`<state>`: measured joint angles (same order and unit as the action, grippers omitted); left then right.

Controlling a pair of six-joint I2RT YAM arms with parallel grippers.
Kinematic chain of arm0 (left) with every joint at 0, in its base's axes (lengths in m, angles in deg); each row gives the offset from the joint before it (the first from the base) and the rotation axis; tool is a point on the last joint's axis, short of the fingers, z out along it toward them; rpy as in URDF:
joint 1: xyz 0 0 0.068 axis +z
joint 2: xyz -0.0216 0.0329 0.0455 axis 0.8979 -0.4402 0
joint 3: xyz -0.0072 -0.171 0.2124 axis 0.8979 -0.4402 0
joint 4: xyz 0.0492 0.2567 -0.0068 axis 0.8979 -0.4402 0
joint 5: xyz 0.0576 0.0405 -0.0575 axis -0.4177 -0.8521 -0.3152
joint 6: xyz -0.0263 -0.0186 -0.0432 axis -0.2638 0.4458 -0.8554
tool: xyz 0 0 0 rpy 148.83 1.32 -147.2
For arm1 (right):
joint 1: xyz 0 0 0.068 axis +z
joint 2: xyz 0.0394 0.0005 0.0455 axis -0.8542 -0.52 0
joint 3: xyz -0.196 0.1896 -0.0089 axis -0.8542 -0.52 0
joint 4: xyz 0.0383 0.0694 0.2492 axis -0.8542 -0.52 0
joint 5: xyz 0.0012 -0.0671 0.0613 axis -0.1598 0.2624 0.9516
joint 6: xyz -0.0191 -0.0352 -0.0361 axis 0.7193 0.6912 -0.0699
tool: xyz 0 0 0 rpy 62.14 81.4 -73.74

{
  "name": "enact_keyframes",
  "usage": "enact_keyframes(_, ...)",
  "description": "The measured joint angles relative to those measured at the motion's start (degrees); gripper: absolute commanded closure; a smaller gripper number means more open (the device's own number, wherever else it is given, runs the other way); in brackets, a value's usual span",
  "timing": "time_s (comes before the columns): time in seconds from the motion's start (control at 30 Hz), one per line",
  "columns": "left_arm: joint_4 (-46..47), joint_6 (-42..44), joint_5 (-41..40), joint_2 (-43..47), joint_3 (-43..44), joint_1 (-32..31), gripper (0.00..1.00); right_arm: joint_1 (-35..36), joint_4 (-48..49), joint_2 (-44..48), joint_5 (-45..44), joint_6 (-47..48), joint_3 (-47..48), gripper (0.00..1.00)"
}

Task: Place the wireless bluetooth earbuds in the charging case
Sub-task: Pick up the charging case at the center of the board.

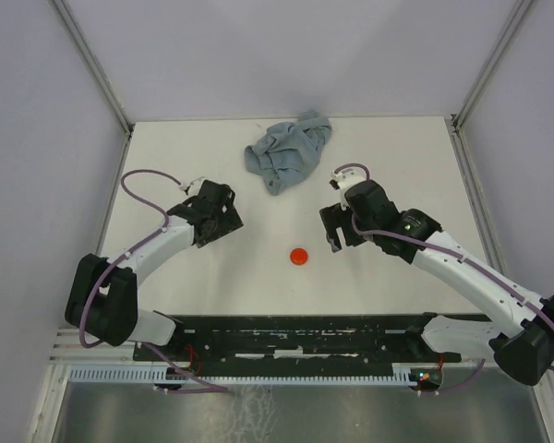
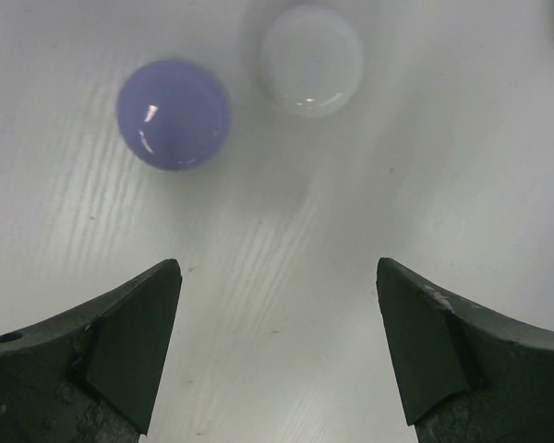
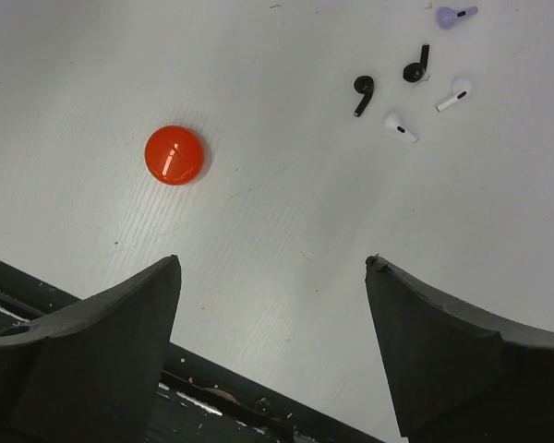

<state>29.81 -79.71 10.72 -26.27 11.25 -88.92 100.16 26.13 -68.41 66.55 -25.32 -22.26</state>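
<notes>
**mk_bench:** ok, what's on the table right now? I'm using the red round disc as my anchor.

**servo_dan:** Closest in is the black base rail, on the near side of the red disc. The right gripper sits just right of the disc and a touch beyond it. Its jaws are spread wide with nothing between them. The left gripper is further off to the disc's left, also a bit beyond it. It's wide open too, just bare table between the fingers.

**mk_bench:** and the earbuds?

**servo_dan:** All lying loose on the table. The right wrist cam shows five in a small cluster beyond the red disc and off to its right. There are two black earbuds, two white earbuds, and a lilac earbud furthest out. None of them touch each other or the disc. I can't make them out in the top view.

**mk_bench:** anything else?

**servo_dan:** Just ahead of the left fingers there's a lilac disc and a white disc, close together but not touching. Way beyond the red disc, near the far edge, there's a crumpled blue-grey cloth.
</notes>
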Motion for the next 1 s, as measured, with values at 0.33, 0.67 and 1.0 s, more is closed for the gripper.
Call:
enact_keyframes(0.33,-11.2,-12.1,-6.7,-9.3,8.9,2.6,0.06,0.0,0.9,-0.7,2.4,1.3,0.0,0.11)
enact_keyframes(0.67,-13.2,-20.3,-11.0,-16.1,13.6,5.9,0.24,0.0,0.9,-1.5,2.6,1.3,0.0,0.11)
enact_keyframes(1.0,-12.5,-22.7,-11.1,-21.7,14.2,7.7,0.35,0.0,0.9,-1.6,2.6,2.1,0.0,0.11)
